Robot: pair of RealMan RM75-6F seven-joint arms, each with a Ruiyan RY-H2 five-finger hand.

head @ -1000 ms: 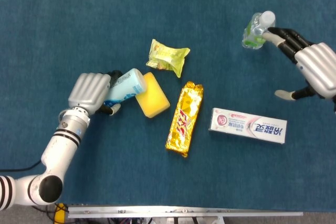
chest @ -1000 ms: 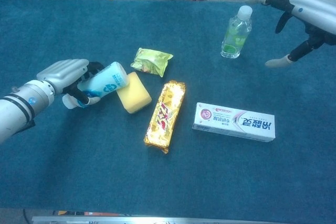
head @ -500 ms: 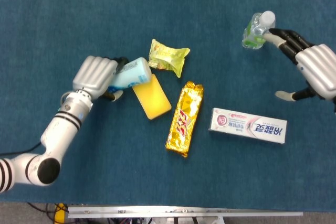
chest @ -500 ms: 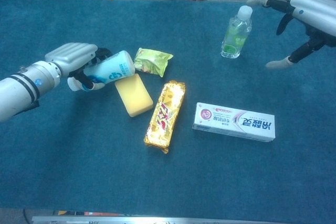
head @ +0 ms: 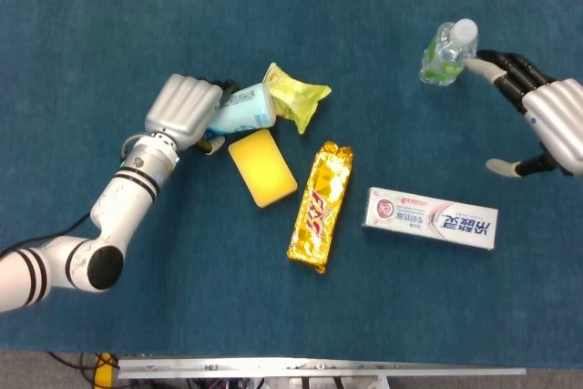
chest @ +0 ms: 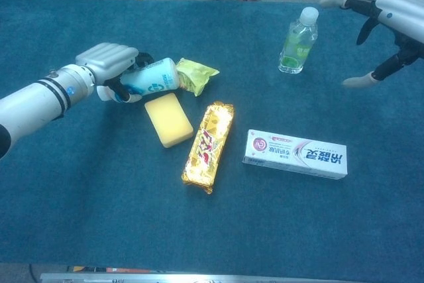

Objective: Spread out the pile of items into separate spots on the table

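A blue carpet-like tabletop fills the frame; grey floor with yellow lines lies beyond. Since earlier, the left hand, fingers wrapped round a white-blue bottle, has moved up-right against the crinkled yellow-green packet, clearing the yellow sponge. Centre: toothpaste box, glossy gold bar. The right hand, fingers spread, is beside the clear bottle.

**Six things, one of each**

There is one white tube, one yellow sponge, one green snack bag, one gold candy bar, one toothpaste box and one water bottle.
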